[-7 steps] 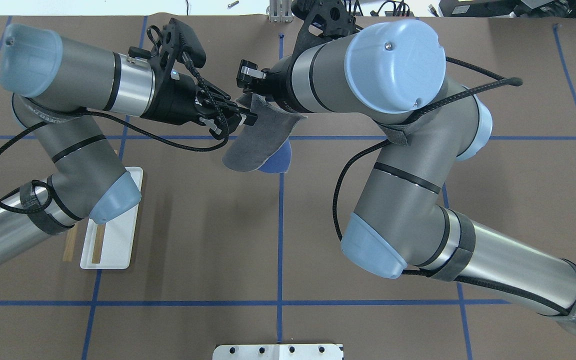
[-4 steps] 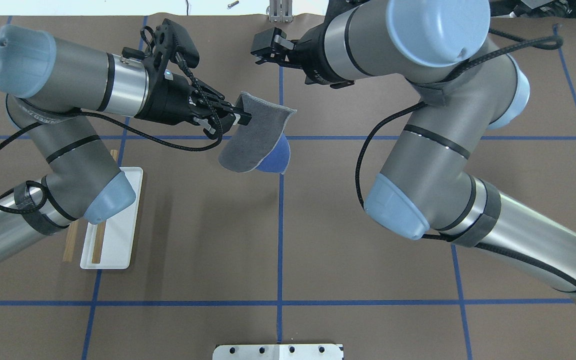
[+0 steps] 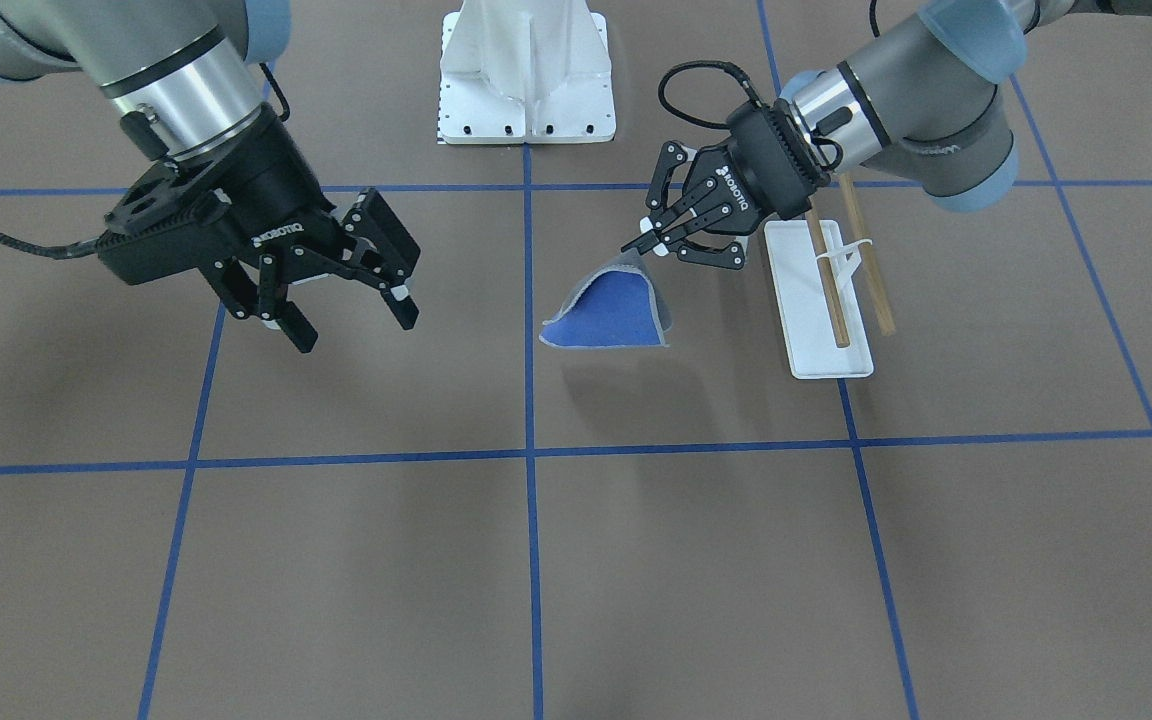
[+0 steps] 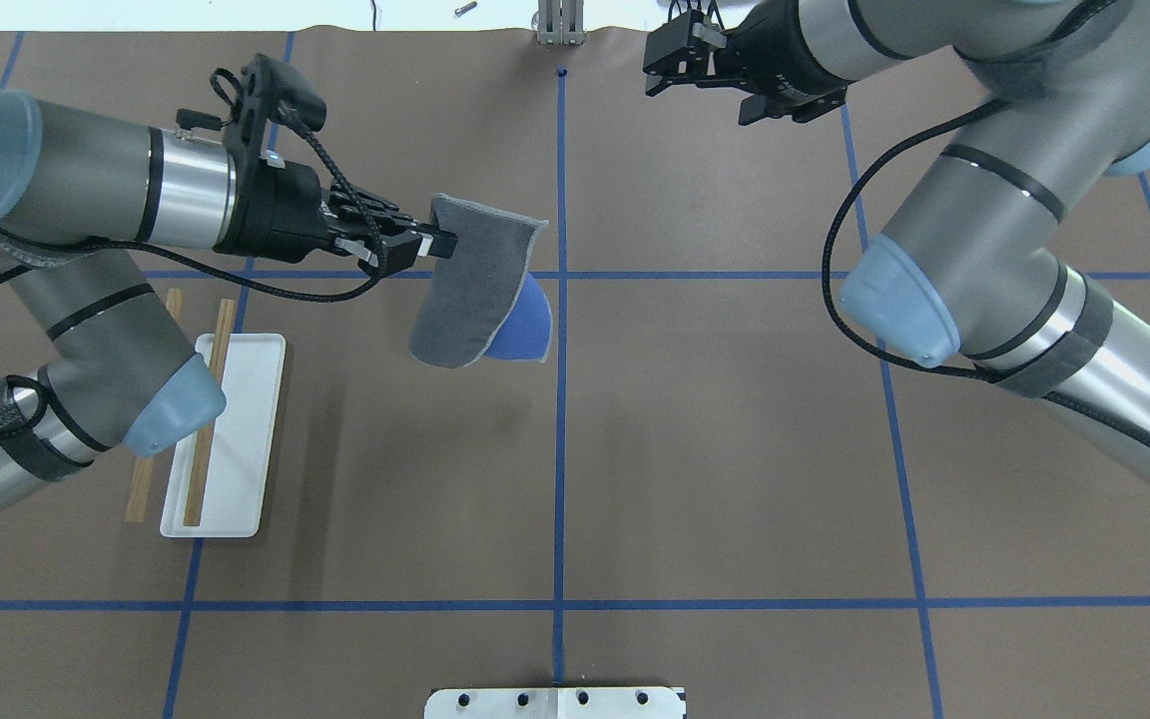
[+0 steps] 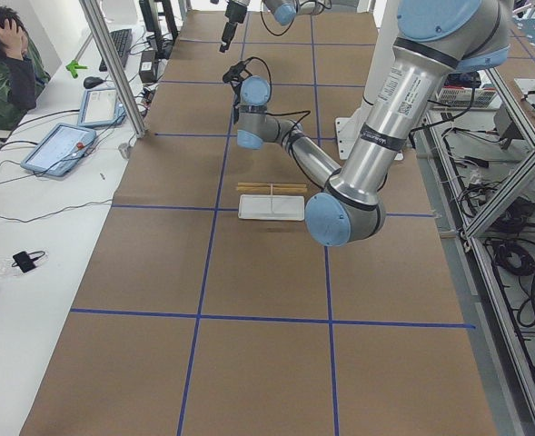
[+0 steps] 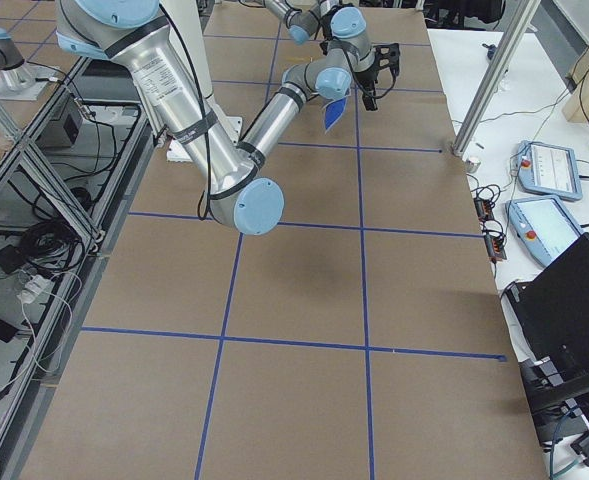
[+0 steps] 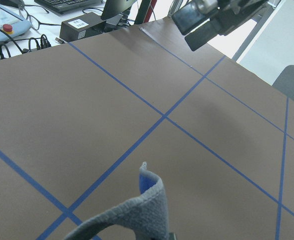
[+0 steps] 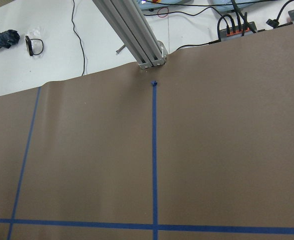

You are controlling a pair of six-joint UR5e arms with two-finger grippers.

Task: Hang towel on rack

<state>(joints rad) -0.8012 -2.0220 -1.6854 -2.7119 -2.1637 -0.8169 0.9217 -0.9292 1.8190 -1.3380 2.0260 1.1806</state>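
Note:
The towel [image 4: 470, 280] hangs folded from one corner, its dark grey face up in the overhead view and its bright blue face [image 3: 608, 322] towards the front-facing camera. My left gripper [image 4: 440, 243] is shut on that corner [image 3: 628, 258]. The rack [image 4: 228, 439] stands to its left, a white base with two brown rods [image 3: 828, 285] above it, partly under my left elbow. My right gripper [image 4: 657, 62] is open and holds nothing, far from the towel near the table's back edge [image 3: 351, 325]. The left wrist view shows the towel's grey fold [image 7: 132, 215].
The large white bolted pedestal [image 3: 526, 70] stands at the robot's side, middle. An aluminium post [image 8: 137, 35] rises at the far edge. Blue tape lines [image 4: 560, 449] cross the brown table cover. A person [image 5: 8, 64] sits beside the table with tablets.
My right gripper has drawn away from the towel towards the far right, open. My left gripper has carried the towel a little to the left, towards the rack.

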